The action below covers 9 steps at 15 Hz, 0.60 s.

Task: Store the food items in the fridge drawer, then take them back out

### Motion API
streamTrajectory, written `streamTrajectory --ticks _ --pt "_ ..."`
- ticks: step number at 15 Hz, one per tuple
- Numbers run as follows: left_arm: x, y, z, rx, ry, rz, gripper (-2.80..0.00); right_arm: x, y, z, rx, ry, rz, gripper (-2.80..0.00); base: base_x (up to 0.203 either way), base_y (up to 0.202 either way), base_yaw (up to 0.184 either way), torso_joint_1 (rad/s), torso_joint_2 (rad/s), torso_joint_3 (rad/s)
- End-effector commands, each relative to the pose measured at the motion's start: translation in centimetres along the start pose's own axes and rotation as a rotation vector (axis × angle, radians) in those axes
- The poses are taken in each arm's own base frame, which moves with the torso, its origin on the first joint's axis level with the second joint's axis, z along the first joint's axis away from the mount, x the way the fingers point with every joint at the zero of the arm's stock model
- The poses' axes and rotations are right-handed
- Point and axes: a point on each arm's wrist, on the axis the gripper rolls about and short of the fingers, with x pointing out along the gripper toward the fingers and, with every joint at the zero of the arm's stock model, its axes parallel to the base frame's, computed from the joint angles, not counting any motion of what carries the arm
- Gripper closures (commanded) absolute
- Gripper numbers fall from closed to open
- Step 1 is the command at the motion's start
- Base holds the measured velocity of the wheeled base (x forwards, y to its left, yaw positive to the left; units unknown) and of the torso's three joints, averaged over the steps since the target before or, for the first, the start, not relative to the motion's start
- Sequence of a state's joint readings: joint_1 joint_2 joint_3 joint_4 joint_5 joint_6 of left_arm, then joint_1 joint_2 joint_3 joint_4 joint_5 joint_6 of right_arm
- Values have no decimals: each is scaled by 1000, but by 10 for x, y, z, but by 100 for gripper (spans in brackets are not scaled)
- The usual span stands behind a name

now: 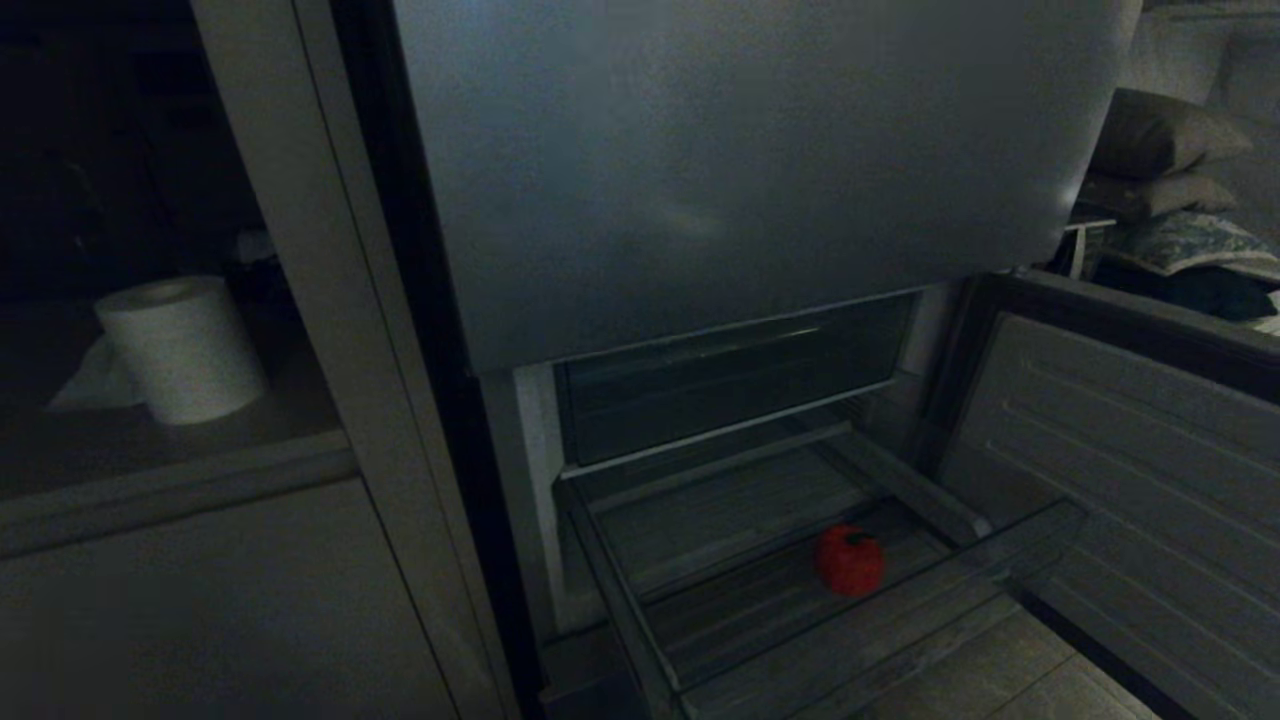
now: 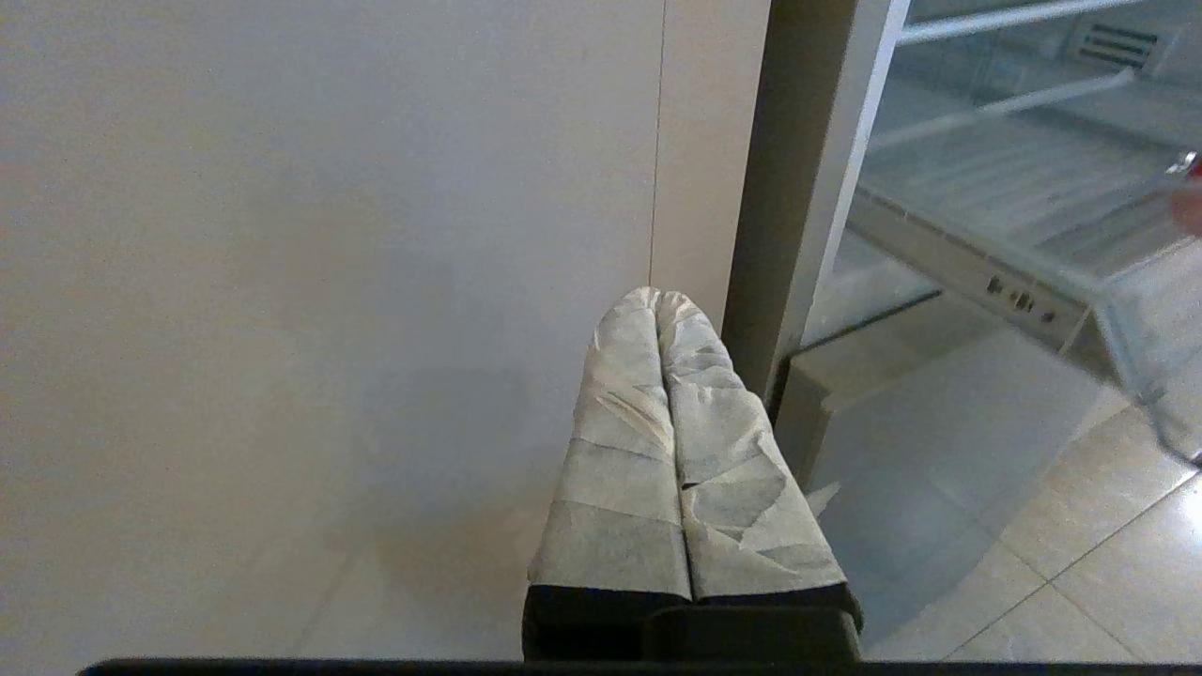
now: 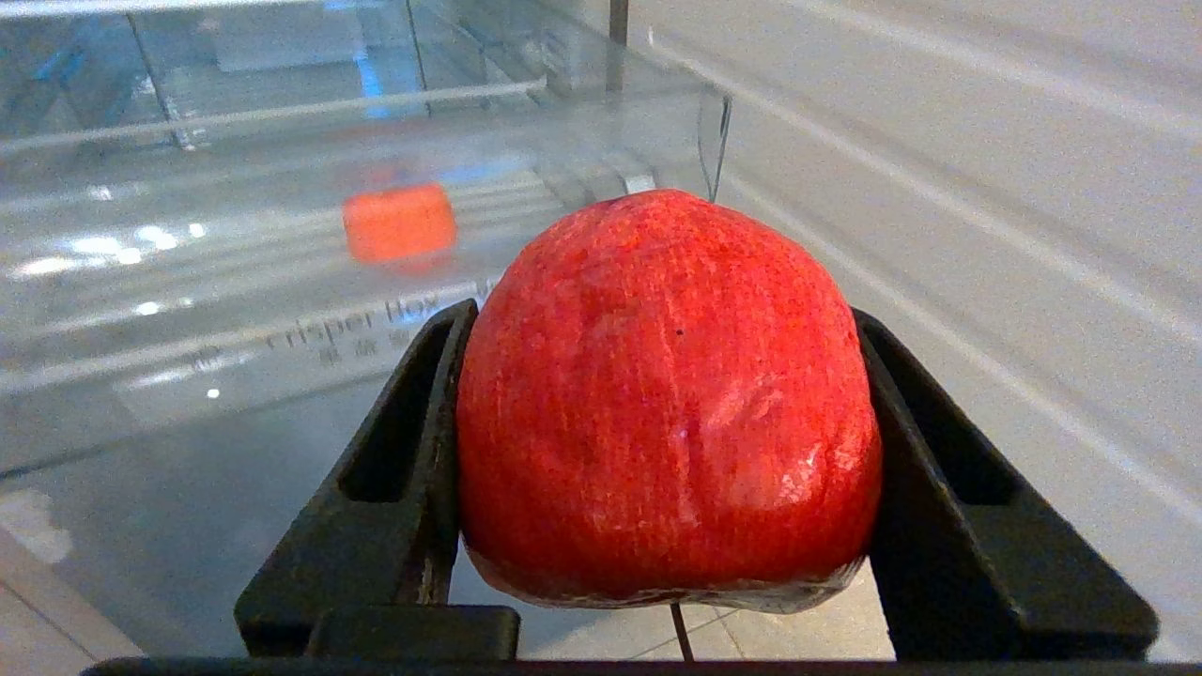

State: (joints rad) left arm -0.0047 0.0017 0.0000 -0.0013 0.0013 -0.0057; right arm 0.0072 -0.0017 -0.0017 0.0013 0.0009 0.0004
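Right gripper: black fingers pinching a round red apple from both sides, solid contact on each flank. It sits just in front of the fridge drawer, outside the clear front lip, floor tiles below. Not visible from the head camera.

Left gripper: tape-wrapped fingers pressed together, nothing between them. It points at the beige cabinet panel to the left of the fridge, low near the floor, with the open drawer off to its right.

Drawer is pulled out, below the closed grey upper door. One small red food item lies on its ribbed floor, right of centre and toward the near side, touching nothing else. The same item shows as an orange-red lump through the clear front in the right wrist view.

The middle-section door is swung open to the right. A paper towel roll stands on a shelf in the cabinet to the left. Cushions are stacked at far right.
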Motion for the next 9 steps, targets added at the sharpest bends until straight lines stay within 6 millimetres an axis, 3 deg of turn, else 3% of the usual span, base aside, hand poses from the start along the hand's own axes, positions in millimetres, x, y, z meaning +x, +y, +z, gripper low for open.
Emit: streamTrajectory --ticks 1,5,7,9 --pt "0 0 0 0 0 0 0 0 0 0 0 1 1 0 0 0 0 86 -207 -88" --pt "0 0 0 0 0 0 0 -1 0 3 -38 -10 2 0 0 0 0 14 -20 -10" --pt "0 0 0 0 0 0 0 -8 0 37 -15 -71 7 0 0 0 0 0 0 0" --pt "0 0 0 0 0 0 0 2 1 71 42 11 63 0 0 0 0 0 0 0"
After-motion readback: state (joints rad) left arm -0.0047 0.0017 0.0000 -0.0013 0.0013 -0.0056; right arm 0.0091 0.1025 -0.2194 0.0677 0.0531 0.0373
